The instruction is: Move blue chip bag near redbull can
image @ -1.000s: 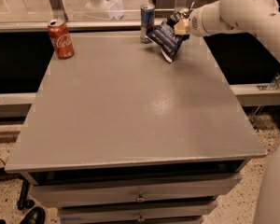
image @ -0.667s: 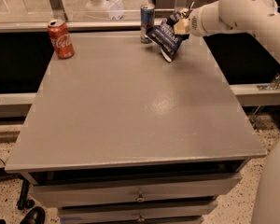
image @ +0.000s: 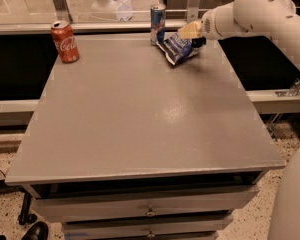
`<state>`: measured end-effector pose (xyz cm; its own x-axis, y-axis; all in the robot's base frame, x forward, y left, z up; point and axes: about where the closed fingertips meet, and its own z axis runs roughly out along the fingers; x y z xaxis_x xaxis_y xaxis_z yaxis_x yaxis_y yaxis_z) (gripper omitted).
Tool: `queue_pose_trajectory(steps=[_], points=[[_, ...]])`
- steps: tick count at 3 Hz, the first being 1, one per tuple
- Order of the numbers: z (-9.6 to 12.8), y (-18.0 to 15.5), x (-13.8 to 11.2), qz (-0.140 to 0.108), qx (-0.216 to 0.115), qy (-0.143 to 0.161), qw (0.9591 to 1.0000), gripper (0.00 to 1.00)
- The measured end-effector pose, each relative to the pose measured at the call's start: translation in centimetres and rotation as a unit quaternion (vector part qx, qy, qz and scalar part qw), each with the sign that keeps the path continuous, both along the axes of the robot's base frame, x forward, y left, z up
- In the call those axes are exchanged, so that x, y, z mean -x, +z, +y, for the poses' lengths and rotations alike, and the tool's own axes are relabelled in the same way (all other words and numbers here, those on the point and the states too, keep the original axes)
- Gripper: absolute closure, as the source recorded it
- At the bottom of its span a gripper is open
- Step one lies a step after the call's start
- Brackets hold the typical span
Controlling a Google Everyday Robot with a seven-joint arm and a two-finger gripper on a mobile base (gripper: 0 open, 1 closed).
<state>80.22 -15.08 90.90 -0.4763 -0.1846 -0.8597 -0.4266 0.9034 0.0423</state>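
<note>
The blue chip bag (image: 177, 49) is at the far edge of the grey table (image: 140, 119), its lower end resting on the top. The redbull can (image: 157, 24) stands upright just left of it, very close. My gripper (image: 191, 33) comes in from the right on the white arm (image: 255, 11). It is at the bag's upper right end and is open and has let go of the bag.
A red Coca-Cola can (image: 65, 42) stands upright at the table's far left corner. A glass partition and rail run behind the table. Drawers sit under the front edge. A white robot part (image: 292, 199) is at the lower right.
The bag and gripper have stayed next to the redbull can. The bag has settled slightly lower and flatter on the table.
</note>
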Motion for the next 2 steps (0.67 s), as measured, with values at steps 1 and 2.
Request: queue_pose_trajectory(steps=[1, 2], points=[[0.23, -0.01, 0.23, 0.001, 0.000, 0.005, 1.0000, 0.00], [0.49, 0.86, 1.10, -0.008, -0.003, 0.012, 0.9999, 0.00]])
